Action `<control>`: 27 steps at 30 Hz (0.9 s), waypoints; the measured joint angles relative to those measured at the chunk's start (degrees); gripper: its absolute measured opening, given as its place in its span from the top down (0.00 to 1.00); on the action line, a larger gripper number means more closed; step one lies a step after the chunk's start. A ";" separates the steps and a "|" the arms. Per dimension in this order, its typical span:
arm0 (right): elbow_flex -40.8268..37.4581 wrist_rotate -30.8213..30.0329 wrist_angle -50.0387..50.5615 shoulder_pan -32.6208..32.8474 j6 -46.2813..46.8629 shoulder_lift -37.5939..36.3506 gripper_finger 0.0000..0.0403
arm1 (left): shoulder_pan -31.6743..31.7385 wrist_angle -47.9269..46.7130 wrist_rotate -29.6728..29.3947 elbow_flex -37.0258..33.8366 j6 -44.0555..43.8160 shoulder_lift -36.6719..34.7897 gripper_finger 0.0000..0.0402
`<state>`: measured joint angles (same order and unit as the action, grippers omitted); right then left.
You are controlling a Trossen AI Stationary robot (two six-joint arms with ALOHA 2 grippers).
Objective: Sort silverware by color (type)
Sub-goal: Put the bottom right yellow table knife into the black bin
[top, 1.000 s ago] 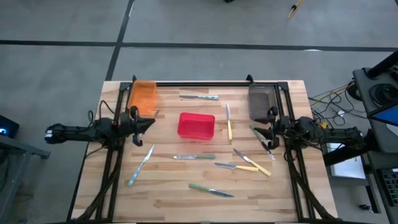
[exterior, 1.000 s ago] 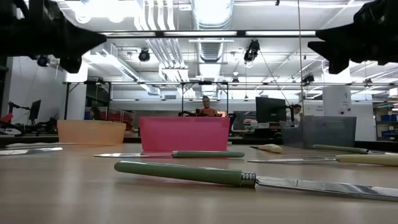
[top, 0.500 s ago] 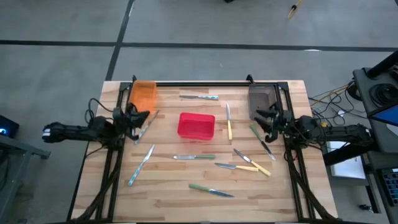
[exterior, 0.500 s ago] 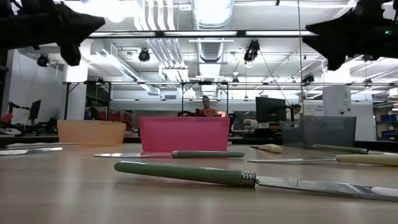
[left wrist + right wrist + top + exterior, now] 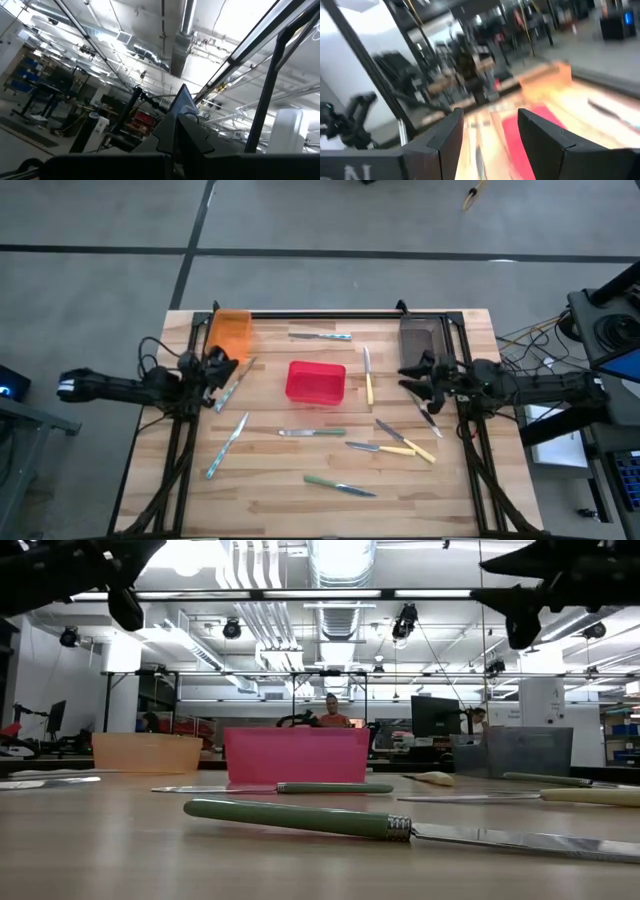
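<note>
The silverware (image 5: 325,432) lies scattered on the tabletop (image 5: 270,490) around the red bin (image 5: 315,382), unsorted. Left pincer (image 5: 222,365) pressed together, right pincer (image 5: 412,377) spread, both empty beside it.

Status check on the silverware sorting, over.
Left gripper shut, empty, by the orange bin. Right gripper open, empty, by the grey bin. Silverware all loose on the table. Red bin centre.

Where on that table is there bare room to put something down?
Bare wood lies along the near edge below the green-handled knife, and between the orange bin and red bin. It is crowded right of centre, around the yellow-handled knife.
</note>
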<state>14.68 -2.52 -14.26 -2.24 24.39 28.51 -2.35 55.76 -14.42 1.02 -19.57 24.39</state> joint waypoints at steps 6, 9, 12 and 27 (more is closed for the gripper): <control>10.68 -0.02 16.70 -0.02 5.96 8.60 0.56 | 0.00 -0.15 -0.04 2.47 1.81 5.33 1.00; 16.35 0.01 26.66 -0.02 11.03 13.02 0.56 | 0.00 -0.28 -0.06 4.96 3.30 8.12 1.00; 22.20 0.69 36.04 0.00 15.56 17.27 0.56 | 0.00 -0.50 -0.04 7.44 5.90 10.87 1.00; 31.90 19.08 59.44 3.39 26.87 33.68 0.56 | 0.00 -15.94 -0.10 20.61 19.89 22.74 1.00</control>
<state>46.59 16.56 45.19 1.15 51.27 62.18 -2.35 39.83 -14.52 21.64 0.31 47.14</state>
